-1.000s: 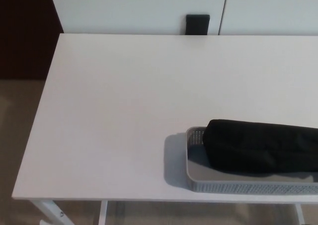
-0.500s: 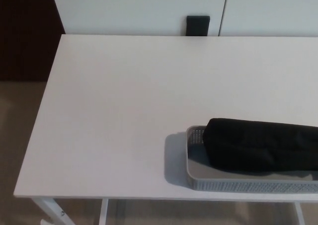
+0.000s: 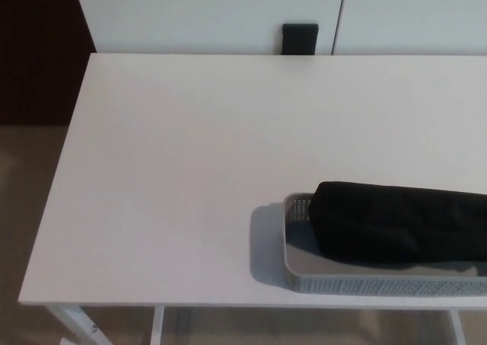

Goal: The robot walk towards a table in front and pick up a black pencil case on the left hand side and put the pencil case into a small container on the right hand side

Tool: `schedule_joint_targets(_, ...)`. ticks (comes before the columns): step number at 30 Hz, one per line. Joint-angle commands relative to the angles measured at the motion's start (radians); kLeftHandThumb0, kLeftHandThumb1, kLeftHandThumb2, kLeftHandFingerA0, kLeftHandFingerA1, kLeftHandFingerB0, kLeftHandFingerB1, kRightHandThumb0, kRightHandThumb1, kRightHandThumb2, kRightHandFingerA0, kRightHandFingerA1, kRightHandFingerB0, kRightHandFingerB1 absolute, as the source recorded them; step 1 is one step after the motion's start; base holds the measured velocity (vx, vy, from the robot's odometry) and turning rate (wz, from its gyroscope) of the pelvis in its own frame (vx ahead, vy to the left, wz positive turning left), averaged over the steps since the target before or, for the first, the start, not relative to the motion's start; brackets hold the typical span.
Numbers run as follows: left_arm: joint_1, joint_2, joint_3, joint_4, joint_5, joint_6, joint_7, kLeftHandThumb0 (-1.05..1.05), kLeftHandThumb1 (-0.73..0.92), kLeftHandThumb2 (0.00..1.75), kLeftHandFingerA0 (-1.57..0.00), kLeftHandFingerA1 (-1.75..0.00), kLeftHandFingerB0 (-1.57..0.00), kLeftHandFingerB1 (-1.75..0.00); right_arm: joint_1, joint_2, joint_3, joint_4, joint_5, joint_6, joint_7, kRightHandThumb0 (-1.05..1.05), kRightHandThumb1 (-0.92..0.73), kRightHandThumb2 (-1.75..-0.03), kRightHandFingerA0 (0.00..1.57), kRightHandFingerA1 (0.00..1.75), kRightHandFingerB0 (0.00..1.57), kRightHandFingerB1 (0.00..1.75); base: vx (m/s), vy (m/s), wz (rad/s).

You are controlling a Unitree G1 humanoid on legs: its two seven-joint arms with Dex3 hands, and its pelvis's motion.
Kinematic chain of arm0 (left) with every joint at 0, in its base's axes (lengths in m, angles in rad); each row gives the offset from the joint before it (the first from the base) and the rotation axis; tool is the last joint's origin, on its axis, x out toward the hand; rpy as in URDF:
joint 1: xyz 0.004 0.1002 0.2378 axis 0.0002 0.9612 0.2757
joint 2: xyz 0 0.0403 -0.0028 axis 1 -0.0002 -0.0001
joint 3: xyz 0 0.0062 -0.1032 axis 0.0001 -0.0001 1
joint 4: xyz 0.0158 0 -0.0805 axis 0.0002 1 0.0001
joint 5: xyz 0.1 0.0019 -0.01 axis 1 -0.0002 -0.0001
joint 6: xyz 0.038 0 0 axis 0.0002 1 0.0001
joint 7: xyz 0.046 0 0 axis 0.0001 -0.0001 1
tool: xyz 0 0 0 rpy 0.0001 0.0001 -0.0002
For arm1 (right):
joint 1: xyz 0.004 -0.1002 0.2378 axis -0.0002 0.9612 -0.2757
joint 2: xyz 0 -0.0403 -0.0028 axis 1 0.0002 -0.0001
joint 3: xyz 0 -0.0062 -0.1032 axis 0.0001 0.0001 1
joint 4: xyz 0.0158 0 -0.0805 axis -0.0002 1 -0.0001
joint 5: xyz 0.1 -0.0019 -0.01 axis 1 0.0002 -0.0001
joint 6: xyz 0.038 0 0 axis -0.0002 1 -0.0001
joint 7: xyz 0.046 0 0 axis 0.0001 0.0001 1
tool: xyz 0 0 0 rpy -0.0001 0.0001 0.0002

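- Lying in the grey container point(image 3: 380, 282) at the near right of the white surface point(image 3: 190, 154): the black pencil case point(image 3: 396, 222), long axis running left to right, right end cut off by the picture edge.
- Judged from that placement, nothing left of the carrying step; only a check of the seating and a retreat.
- Sitting high rather than sunk in (top well above the mesh rim, left end pressed close to the left wall), so possibly propped on the rim instead of flat on the floor of the container; impossible to confirm with the far end out of view.
- Risk one: a roll or slide out over the rim, set off by any knock to the surface or the container.
- Risk two: the container itself near the front edge of the surface, so a bump from the body in stepping back could push it toward the drop.
- Risk three: an unneeded second reach, dragging the case back out.
- No hand in sight, left or right; neither arm enters the picture, so no way to tell open from closed, nor any pose to report.
- Beyond the surface: white cabinet doors point(image 3: 213, 14) with a small black panel point(image 3: 300, 39) low between them, and dark brown panelling to the left.
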Motion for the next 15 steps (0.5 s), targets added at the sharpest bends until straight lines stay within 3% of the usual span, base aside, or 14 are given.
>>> schedule_joint_targets(1,-0.174,0.013,-0.108,0.323,0.169,-0.249,0.477,-0.40,0.32,0.96,0.00,-0.51,0.00,-0.50,-0.034,-0.008,-0.038,0.023,0.032,-0.004,-0.013,-0.47,-0.71,-0.62,0.32,0.37,0.25,0.30,0.00,0.000,0.00)
schedule_joint_targets(2,-0.178,0.016,-0.110,0.324,0.165,-0.250,0.478,-0.40,0.32,0.96,0.00,-0.51,0.00,-0.50,-0.038,-0.006,-0.035,0.025,0.027,-0.007,-0.016,-0.47,-0.71,-0.62,0.32,0.37,0.25,0.30,0.00,0.000,0.00)
schedule_joint_targets(3,-0.183,0.016,-0.108,0.332,0.151,-0.252,0.472,-0.88,0.57,0.92,-0.09,-0.47,-0.08,-0.35,-0.039,-0.006,-0.032,0.026,0.023,-0.008,-0.017,-0.47,-0.70,-0.61,0.34,0.37,0.26,0.30,0.00,0.000,0.00)
schedule_joint_targets(6,-0.188,0.018,-0.122,0.366,0.141,-0.286,0.474,-0.84,0.53,0.91,-0.06,-0.48,-0.04,-0.35,-0.033,-0.010,-0.028,0.020,0.020,-0.009,-0.005,-0.49,-0.70,-0.61,0.32,0.35,0.25,0.30,0.00,0.000,0.00)
schedule_joint_targets(7,-0.186,0.018,-0.133,0.380,0.146,-0.291,0.489,-0.40,0.29,0.95,-0.01,-0.51,0.00,-0.50,-0.030,-0.012,-0.030,0.018,0.022,-0.002,-0.006,-0.47,-0.70,-0.62,0.32,0.35,0.25,0.30,0.00,0.000,0.00)
schedule_joint_targets(8,-0.183,0.022,-0.138,0.392,0.142,-0.304,0.492,-0.40,0.28,0.94,-0.01,-0.51,0.00,-0.50,-0.026,-0.011,-0.032,0.018,0.024,-0.005,-0.003,-0.46,-0.71,-0.62,0.32,0.35,0.24,0.30,0.00,0.000,0.00)
schedule_joint_targets(9,-0.176,0.019,-0.137,0.404,0.133,-0.317,0.493,-0.84,0.52,0.91,-0.07,-0.47,-0.04,-0.36,-0.017,-0.015,-0.031,0.016,0.024,-0.011,0.001,-0.46,-0.71,-0.62,0.32,0.36,0.24,0.30,0.00,0.000,0.00)
schedule_joint_targets(10,-0.179,0.019,-0.134,0.414,0.123,-0.327,0.490,-0.83,0.52,0.93,-0.03,-0.48,0.00,-0.30,-0.020,-0.016,-0.029,0.016,0.020,-0.013,-0.004,-0.48,-0.70,-0.61,0.33,0.38,0.25,0.30,0.00,0.000,0.00)
schedule_joint_targets(12,-0.190,0.024,-0.131,0.440,0.105,-0.350,0.486,-0.76,0.48,0.92,-0.03,-0.48,-0.04,-0.34,-0.031,-0.014,-0.028,0.018,0.018,-0.006,-0.012,-0.49,-0.70,-0.61,0.32,0.40,0.26,0.30,0.00,0.000,0.00)
schedule_joint_targets(13,-0.194,0.026,-0.131,0.447,0.101,-0.357,0.487,-0.85,0.52,0.91,-0.03,-0.46,0.00,-0.33,-0.033,-0.013,-0.029,0.015,0.019,-0.003,-0.012,-0.49,-0.70,-0.61,0.32,0.39,0.25,0.30,0.00,0.000,0.00)
schedule_joint_targets(14,-0.202,0.030,-0.136,0.460,0.097,-0.364,0.491,-0.84,0.51,0.72,-0.08,-0.42,-0.08,-0.29,-0.033,-0.012,-0.030,0.013,0.021,-0.003,-0.007,-0.49,-0.71,-0.62,0.31,0.38,0.23,0.30,0.00,0.000,0.00)
schedule_joint_targets(15,-0.202,0.030,-0.136,0.460,0.097,-0.364,0.491,-0.84,0.51,0.72,-0.08,-0.42,-0.08,-0.29,-0.033,-0.012,-0.030,0.013,0.021,-0.003,-0.007,-0.49,-0.71,-0.62,0.31,0.38,0.23,0.30,0.00,0.000,0.00)
